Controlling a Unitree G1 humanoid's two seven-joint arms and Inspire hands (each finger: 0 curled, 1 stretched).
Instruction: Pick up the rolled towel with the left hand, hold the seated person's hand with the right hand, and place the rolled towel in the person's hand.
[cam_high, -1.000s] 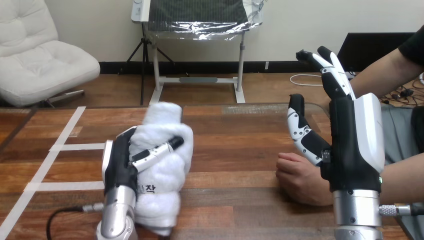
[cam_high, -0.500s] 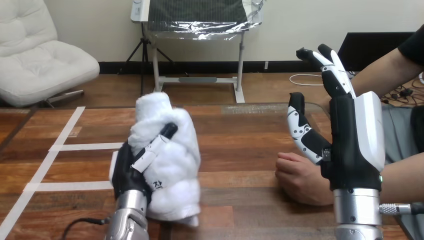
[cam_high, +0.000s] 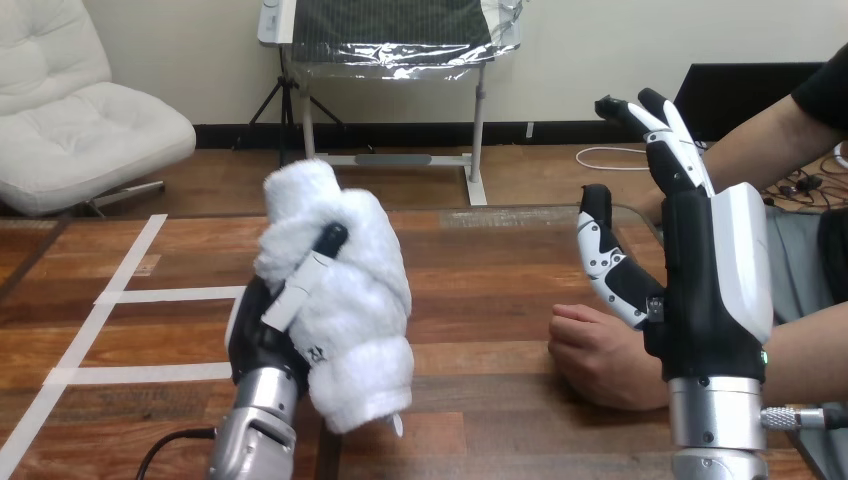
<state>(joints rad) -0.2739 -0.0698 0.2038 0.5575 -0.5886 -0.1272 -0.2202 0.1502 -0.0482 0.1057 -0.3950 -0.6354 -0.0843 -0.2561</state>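
Over the tabletop (cam_high: 480, 300) at left, left hand (cam_high: 262, 335) fingers are curled round the rolled towel (cam_high: 350, 290), lifted clear; right hand (cam_high: 705, 290) upright, fingers straight and empty, just beside the person's hand (cam_high: 595, 355), so close gently round that hand before carrying the towel across.

The right hand (cam_high: 705, 290) hides the person's wrist, the rolled towel (cam_high: 352, 290) much of the left hand (cam_high: 258, 342)

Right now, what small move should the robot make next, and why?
Probably lower the right hand onto the person's hand and close round it. The right hand is open and upright beside the person's hand, which rests curled on the table, and the left hand already grips the rolled towel.
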